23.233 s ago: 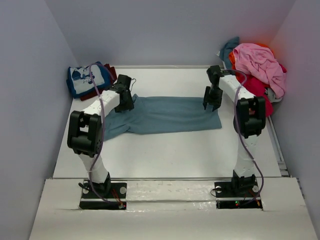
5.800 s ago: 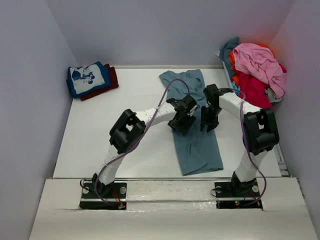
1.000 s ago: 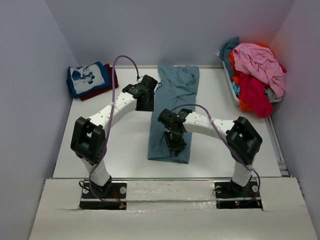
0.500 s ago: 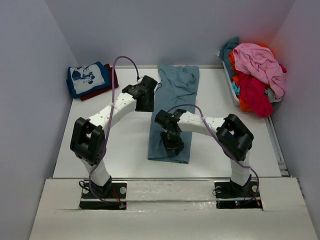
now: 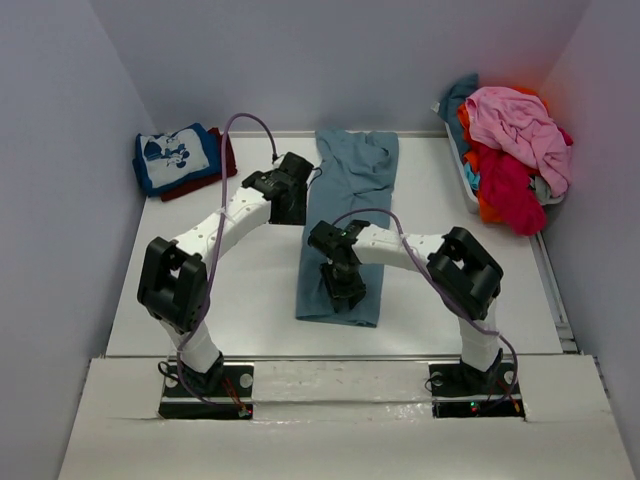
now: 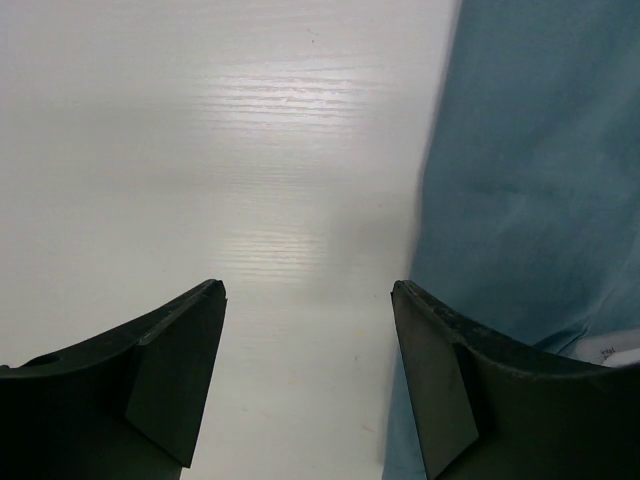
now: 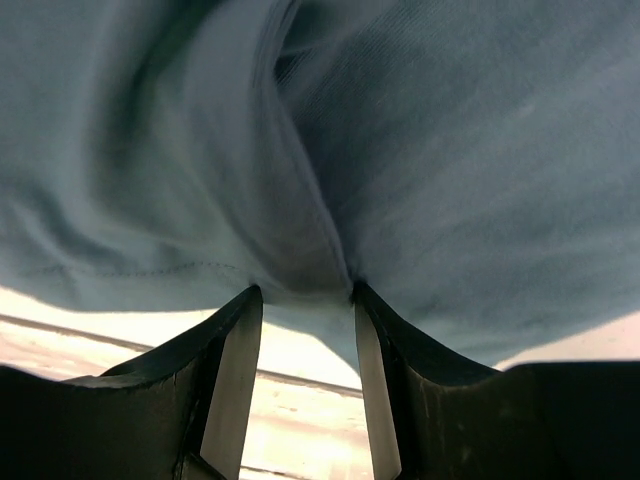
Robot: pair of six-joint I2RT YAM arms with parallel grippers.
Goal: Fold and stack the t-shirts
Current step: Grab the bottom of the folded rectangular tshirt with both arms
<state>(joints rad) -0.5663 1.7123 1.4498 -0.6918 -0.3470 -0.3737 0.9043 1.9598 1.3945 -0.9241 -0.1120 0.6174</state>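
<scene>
A slate-blue t-shirt (image 5: 355,180) lies folded into a long strip down the middle of the white counter (image 5: 200,280). Its long axis runs near to far and leans slightly right toward the back wall, with the far end rumpled and the near end cut straight.

The right pincer (image 7: 303,295) hangs over the near end, its fingers apart around a raised crease of the cloth. The left pincer (image 6: 310,300) is spread wide over bare counter, just beside the strip's left edge.

At far right, a white bin (image 5: 470,185) holds a loose heap: a pink tee (image 5: 515,120) on top, over red (image 5: 510,185), orange (image 5: 487,210) and teal (image 5: 460,95) ones. At far left, a folded blue cartoon-print tee (image 5: 175,158) sits on a dark red one (image 5: 225,150).
</scene>
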